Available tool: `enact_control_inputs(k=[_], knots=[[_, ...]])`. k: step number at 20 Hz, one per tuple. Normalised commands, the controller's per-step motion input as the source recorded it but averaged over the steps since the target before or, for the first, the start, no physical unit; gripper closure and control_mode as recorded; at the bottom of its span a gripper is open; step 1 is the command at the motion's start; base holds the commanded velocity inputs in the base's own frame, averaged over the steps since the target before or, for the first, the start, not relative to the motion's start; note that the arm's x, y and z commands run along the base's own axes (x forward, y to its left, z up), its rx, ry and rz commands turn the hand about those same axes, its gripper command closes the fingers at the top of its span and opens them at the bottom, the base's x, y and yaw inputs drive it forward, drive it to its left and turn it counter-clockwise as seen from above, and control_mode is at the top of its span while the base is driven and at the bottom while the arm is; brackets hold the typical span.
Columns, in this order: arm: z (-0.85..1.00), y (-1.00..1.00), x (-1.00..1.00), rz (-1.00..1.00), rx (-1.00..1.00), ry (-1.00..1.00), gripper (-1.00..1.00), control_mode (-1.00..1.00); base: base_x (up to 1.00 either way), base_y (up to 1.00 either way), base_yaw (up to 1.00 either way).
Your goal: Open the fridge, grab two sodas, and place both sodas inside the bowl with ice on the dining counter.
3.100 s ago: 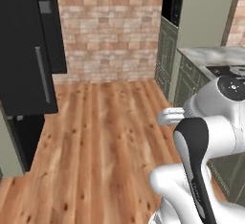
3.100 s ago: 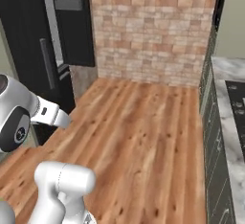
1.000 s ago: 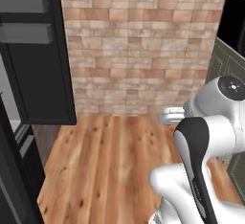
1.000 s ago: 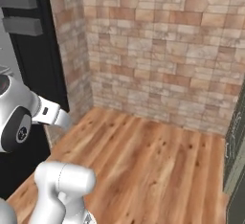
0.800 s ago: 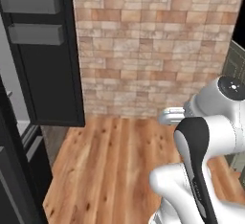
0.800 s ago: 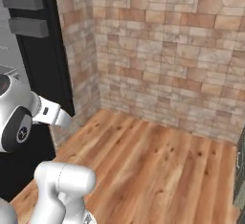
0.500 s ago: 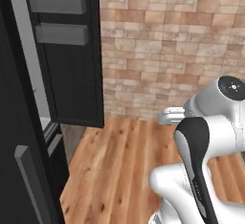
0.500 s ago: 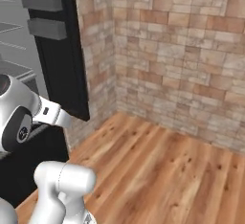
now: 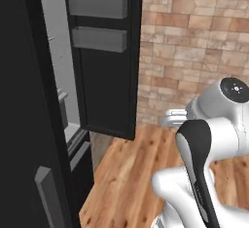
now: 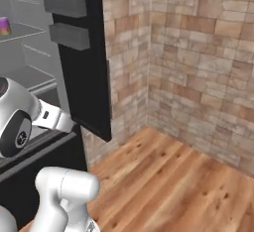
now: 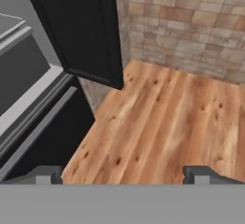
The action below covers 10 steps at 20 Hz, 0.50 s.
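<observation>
Open fridge (image 9: pixel 104 66) door before brick wall (image 10: pixel 198 62)

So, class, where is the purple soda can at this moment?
In the right base view, the purple soda can stands at the far left on an upper shelf inside the open fridge.

Black fridge (image 9: pixel 104 66), grey inside; seemingly purple-orange soda (image 10: pixel 4 26); tan-brown brick wall (image 10: pixel 198 52).

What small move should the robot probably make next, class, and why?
Probably raise the open, empty claw towards the small purple can on the upper grey shelf. The tall black fridge already stands open, its door swung wide, while the claw points down at the wooden floor, well below that can.
</observation>
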Motion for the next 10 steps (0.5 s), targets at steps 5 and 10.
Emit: enact_control_inputs(k=[5,10], knots=[[0.00,0.00,0.00,0.00,0.00,0.00,-1.00,1.00,0.85,0.00,0.32],[0.00,0.00,0.00,0.00,0.00,0.00,-1.00,1.00,0.43,0.11,0.37]])
